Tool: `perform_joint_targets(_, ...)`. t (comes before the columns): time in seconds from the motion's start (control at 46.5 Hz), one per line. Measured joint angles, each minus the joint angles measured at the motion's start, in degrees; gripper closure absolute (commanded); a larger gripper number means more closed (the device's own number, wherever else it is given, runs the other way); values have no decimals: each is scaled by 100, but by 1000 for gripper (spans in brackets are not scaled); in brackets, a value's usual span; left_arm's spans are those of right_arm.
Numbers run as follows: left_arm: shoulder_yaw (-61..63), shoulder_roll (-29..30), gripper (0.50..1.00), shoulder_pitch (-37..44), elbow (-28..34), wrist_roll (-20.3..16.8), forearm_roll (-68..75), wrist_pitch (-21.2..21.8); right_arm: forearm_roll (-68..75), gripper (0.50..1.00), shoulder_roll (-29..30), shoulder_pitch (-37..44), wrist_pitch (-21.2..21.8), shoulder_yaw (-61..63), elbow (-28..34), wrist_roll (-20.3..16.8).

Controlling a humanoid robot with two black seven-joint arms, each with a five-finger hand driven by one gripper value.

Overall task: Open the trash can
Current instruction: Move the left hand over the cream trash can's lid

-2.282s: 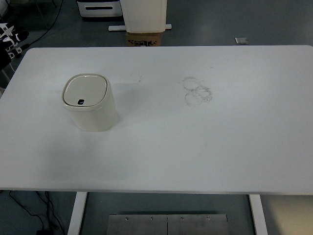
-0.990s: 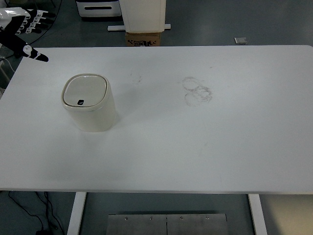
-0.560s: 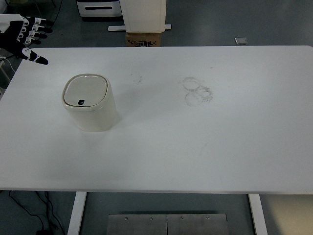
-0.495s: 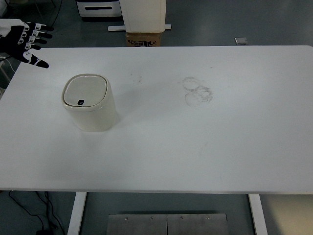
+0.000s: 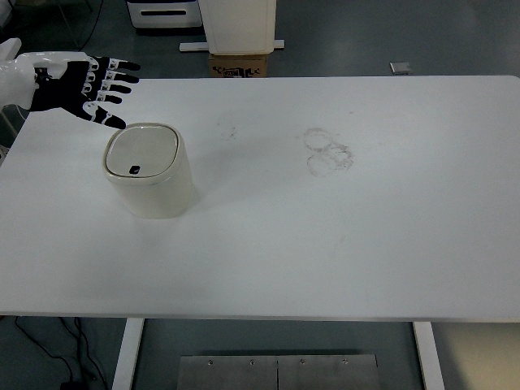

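Now over the far left part of the white table (image 5: 325,244): left hand (image 5: 77,85), black with white joints, reaching in from the left edge, fingers (image 5: 114,77) spread flat and holding nothing, thumb tip close to the far rim of the trash can (image 5: 150,175) but apart from it. Cream trash can upright on the table's left side, lid (image 5: 142,152) shut, small dark button (image 5: 135,170) at its near edge. Faint ring marks (image 5: 327,151) near the table's middle. Cardboard box (image 5: 240,64) on the floor beyond the far edge.
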Motion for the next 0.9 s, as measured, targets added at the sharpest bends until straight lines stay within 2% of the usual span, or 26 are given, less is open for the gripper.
perform_joint_targets(0.323,30,348,500,-196,-84,9,-626,0,1,509,0,0,0,-1,0,0)
perform_joint_targets(0.431,402,571,500,-425,-80,31,-280,0,0,509,0,1,0,0,0,0)
perform_joint_targets(0.603,1142,539,500,-923,-78,72,508,0,0,509,0,-1,0,0,-1,-2)
perform_joint_targets(0.904,1250,419,500,-1173,-373,75,874,0,-1,509,0,0,0,0,0,-1)
